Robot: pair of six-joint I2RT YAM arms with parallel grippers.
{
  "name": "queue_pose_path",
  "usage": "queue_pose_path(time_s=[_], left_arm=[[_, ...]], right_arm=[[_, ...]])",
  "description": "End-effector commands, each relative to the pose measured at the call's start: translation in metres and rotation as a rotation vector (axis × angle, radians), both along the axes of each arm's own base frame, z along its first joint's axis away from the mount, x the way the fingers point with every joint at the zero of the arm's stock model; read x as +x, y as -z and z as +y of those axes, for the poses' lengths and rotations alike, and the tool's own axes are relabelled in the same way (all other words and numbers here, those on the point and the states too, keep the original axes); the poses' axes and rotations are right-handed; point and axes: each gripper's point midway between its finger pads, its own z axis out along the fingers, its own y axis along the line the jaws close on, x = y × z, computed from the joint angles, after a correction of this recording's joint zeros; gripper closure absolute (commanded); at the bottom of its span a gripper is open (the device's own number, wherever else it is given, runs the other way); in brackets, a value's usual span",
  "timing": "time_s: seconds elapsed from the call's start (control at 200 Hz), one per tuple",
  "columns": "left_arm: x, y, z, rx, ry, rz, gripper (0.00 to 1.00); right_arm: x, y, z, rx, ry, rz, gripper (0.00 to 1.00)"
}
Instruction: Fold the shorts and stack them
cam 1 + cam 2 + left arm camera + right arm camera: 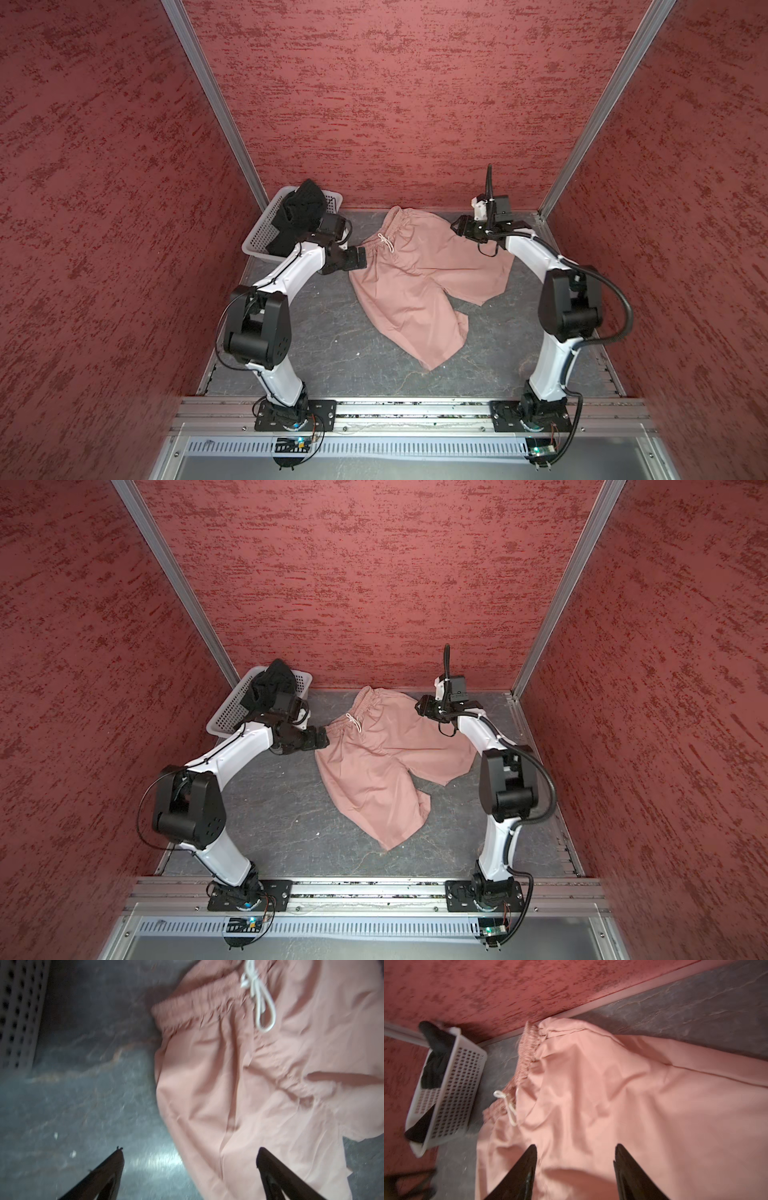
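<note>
Nearest me, one leg of the pink shorts (pixel 409 291) runs down toward my side, hem point lowest. The other leg goes out to the right. They lie spread on the table (pixel 324 332), not folded, creased at the crotch. Thin cloth, light and limp with no stiffness. I judge it will sag and drag from a single pinch, so I'd use two-point holds. Not fragile, and probably not slippery on this matte top.

Left gripper (pixel 190 1151): fingers wide apart and empty, one over bare table, one over the shorts' side edge, near the end of the waistband (pixel 187 1012).

Right gripper (pixel 576 1151): fingers apart over the right leg's cloth, clamped on nothing I can see. Hovering, not touching.

Best holds, my call: the waistband corners, where the thick gathered elastic is easy to pinch, or the hem corners. Keep off the drawstring (pixel 251 985); the loop could snag.

Far left corner: black shorts (pixel 297 214) bunched in the basket (pixel 258 237), spilling over its rim. Same soft kind by the look. Stack not started.
</note>
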Motion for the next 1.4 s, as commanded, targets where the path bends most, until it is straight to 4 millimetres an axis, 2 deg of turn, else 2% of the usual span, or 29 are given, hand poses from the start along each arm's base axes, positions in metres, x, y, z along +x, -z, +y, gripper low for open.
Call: queue_pose_path(time_s=[0.0, 0.125, 0.2, 0.301, 0.376, 0.446, 0.586, 0.666, 0.756, 0.877, 0.972, 1.077, 1.132, 1.292, 1.307, 1.323, 1.333, 1.348, 1.353, 1.368, 1.393], left_arm=[[0.050, 0.000, -0.008, 0.017, 0.071, -0.087, 0.01], [0.082, 0.011, -0.008, 0.063, 0.107, -0.072, 0.01], [0.091, 0.021, -0.007, 0.084, 0.110, -0.049, 0.01], [0.094, 0.036, -0.008, 0.077, 0.108, -0.020, 0.01], [0.092, 0.049, -0.007, 0.076, 0.096, 0.007, 0.01], [0.089, 0.059, -0.004, 0.069, 0.082, 0.031, 0.00], [0.086, 0.069, -0.005, 0.046, 0.078, 0.035, 0.03], [0.088, 0.072, -0.006, 0.030, 0.082, 0.031, 0.08], [0.091, 0.075, -0.006, 0.015, 0.077, 0.030, 0.16], [0.091, 0.080, -0.002, -0.012, 0.067, 0.045, 0.34], [0.090, 0.083, 0.002, -0.013, 0.061, 0.053, 0.57], [0.084, 0.086, 0.005, -0.013, 0.056, 0.064, 0.88], [0.080, 0.088, 0.007, -0.009, 0.050, 0.071, 0.99], [0.060, 0.095, 0.013, 0.006, 0.035, 0.102, 1.00], [0.058, 0.095, 0.015, 0.011, 0.030, 0.103, 0.91], [0.058, 0.095, 0.016, 0.015, 0.027, 0.099, 0.74], [0.058, 0.095, 0.017, 0.015, 0.023, 0.096, 0.56], [0.057, 0.095, 0.018, 0.016, 0.017, 0.092, 0.17], [0.057, 0.094, 0.018, 0.015, 0.015, 0.091, 0.08], [0.058, 0.094, 0.018, 0.008, 0.011, 0.086, 0.00], [0.059, 0.092, 0.018, -0.006, 0.008, 0.071, 0.01]], right_arm=[[-0.091, 0.049, -0.013, -0.084, -0.005, 0.246, 0.38], [-0.179, 0.085, -0.013, -0.116, 0.002, 0.457, 0.38], [-0.218, 0.089, -0.006, -0.093, -0.001, 0.500, 0.37], [-0.257, 0.093, 0.004, -0.039, -0.024, 0.545, 0.37], [-0.274, 0.093, 0.009, -0.008, -0.033, 0.554, 0.37], [-0.281, 0.087, 0.011, 0.009, -0.045, 0.537, 0.37], [-0.281, 0.076, 0.018, 0.047, -0.078, 0.513, 0.36], [-0.285, 0.078, 0.025, 0.076, -0.100, 0.527, 0.36], [-0.293, 0.085, 0.020, 0.060, -0.075, 0.553, 0.36], [-0.300, 0.088, 0.009, 0.008, -0.045, 0.568, 0.35], [-0.305, 0.095, 0.005, -0.015, -0.031, 0.603, 0.35], [-0.311, 0.105, 0.003, -0.018, -0.027, 0.630, 0.35], [-0.313, 0.108, 0.005, -0.011, -0.036, 0.634, 0.35], [-0.317, 0.107, 0.006, -0.026, -0.074, 0.648, 0.32], [-0.317, 0.107, 0.006, -0.027, -0.078, 0.647, 0.32], [-0.317, 0.107, 0.006, -0.026, -0.081, 0.647, 0.32], [-0.317, 0.107, 0.007, -0.026, -0.083, 0.647, 0.32], [-0.317, 0.106, 0.007, -0.023, -0.085, 0.645, 0.32], [-0.316, 0.106, 0.007, -0.022, -0.087, 0.644, 0.32], [-0.316, 0.106, 0.008, -0.019, -0.091, 0.643, 0.32], [-0.315, 0.105, 0.010, -0.011, -0.096, 0.639, 0.32]])
